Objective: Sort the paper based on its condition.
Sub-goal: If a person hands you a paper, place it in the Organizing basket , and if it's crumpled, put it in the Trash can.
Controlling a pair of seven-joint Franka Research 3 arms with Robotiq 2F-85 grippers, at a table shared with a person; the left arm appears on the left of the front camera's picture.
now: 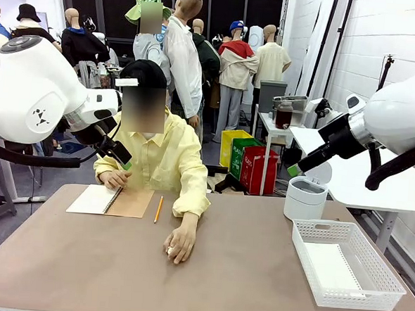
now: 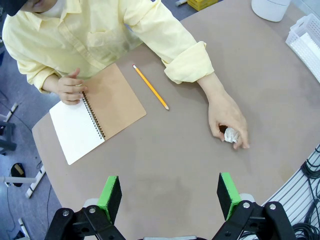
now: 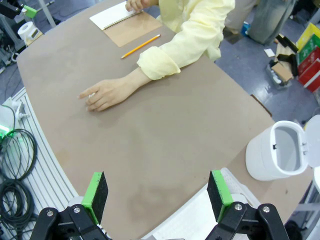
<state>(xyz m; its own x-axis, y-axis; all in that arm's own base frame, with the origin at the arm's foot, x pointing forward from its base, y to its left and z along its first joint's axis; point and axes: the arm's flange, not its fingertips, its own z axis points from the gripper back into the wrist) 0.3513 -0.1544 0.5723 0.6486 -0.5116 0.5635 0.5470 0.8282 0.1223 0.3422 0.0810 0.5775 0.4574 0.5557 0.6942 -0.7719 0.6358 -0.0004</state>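
1. Left end effector [image 2: 169, 192] first: in its own wrist view the two green pads are spread wide with nothing between them, hovering above the bare brown surface [image 2: 175, 150].
2. Right end effector [image 3: 157, 192] is the same deal, pads wide apart and empty, up above the surface near the bottom of its wrist view.
3. Task item: a small crumpled wad of white paper [image 2: 230, 135] sits on the surface at centre right of the left wrist view, tucked under the fingers of the person's outstretched hand [image 2: 227, 117]. In the front view it's just below centre of the frame [image 1: 170, 250].
4. There's also a flat white sheet of paper [image 1: 331, 265] lying inside the white plastic mesh basket [image 1: 361, 299] at lower right of the front view.
5. Spiral-bound notebook with a tan cover [image 2: 97, 112] lies open at a blank page, left of centre in the left wrist view, with the person's other hand [image 2: 70, 87] resting on its top edge.
6. Yellow pencil [image 2: 150, 86] lies just beside the notebook, not touching it.
7. White cylindrical bin with its lid flipped up [image 1: 305, 197] stands behind the basket.
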